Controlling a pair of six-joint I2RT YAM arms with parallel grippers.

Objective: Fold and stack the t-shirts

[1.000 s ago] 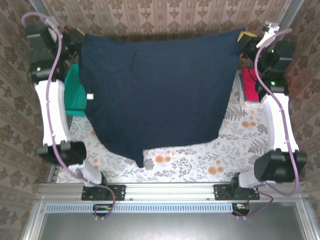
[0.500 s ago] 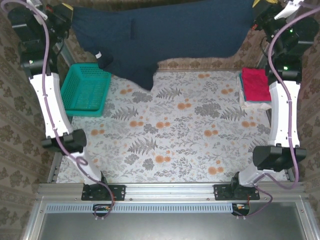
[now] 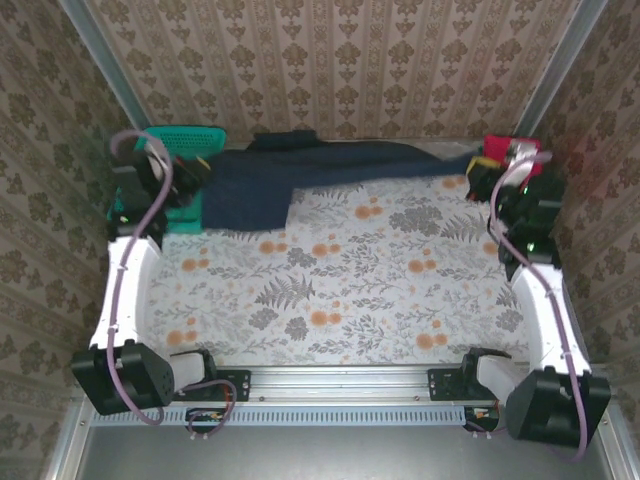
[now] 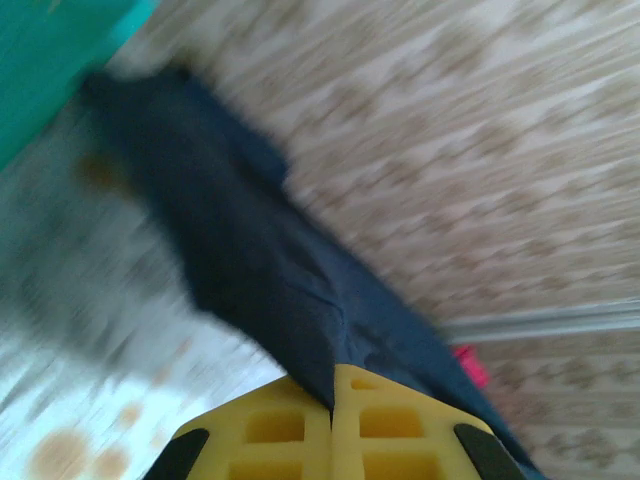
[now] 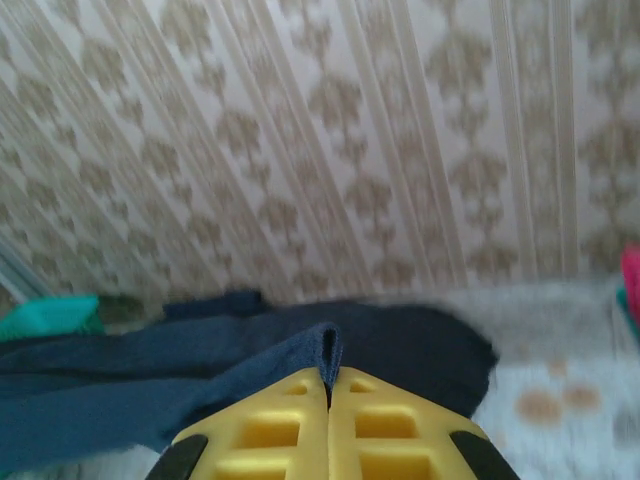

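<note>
The dark navy t-shirt (image 3: 300, 175) is stretched in a long band across the far side of the table, low over the flowered cloth. My left gripper (image 3: 200, 168) is shut on its left end beside the basket, and my right gripper (image 3: 478, 165) is shut on its right end. In the left wrist view the yellow fingers (image 4: 290, 430) pinch navy cloth (image 4: 250, 260) at the gripper (image 4: 332, 388). In the right wrist view the gripper (image 5: 328, 378) clamps a folded navy edge (image 5: 325, 350). A magenta-pink t-shirt (image 3: 505, 148) lies at the far right, behind my right gripper.
A teal mesh basket (image 3: 182, 140) stands at the far left, partly behind my left arm, and its corner shows in the left wrist view (image 4: 50, 50). Patterned walls close in the back and sides. The flowered table (image 3: 340, 290) stretches out in front of the shirt.
Both arms have swung down, bringing the navy shirt from hanging high to being stretched low over the far table. Both grips have held.
</note>
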